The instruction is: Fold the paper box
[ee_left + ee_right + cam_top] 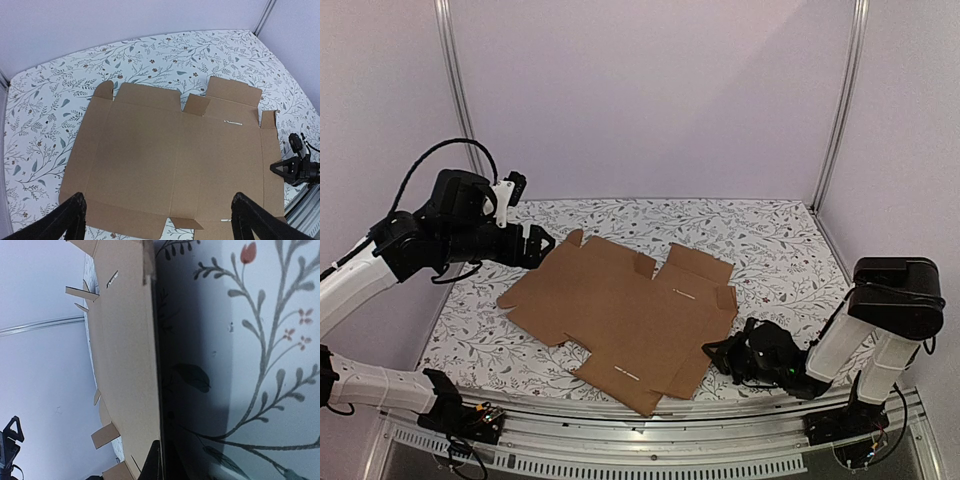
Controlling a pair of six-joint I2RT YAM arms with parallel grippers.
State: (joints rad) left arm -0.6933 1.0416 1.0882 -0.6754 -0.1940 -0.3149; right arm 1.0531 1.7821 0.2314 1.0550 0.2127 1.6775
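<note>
Floral table [770, 240], right hand [717, 352] pinching paper box [620, 310] at its edge, left hand [542, 245] open opposite.

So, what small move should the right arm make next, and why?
Probably raise the right tool a little, to start folding that side up. It is shut at the right edge of the box and seems to pinch it; the box lies almost flat. The left tool is open, above the far left corner.

No readable text, paper box [620, 310] plain brown, table cover [770, 240] floral print only.
</note>
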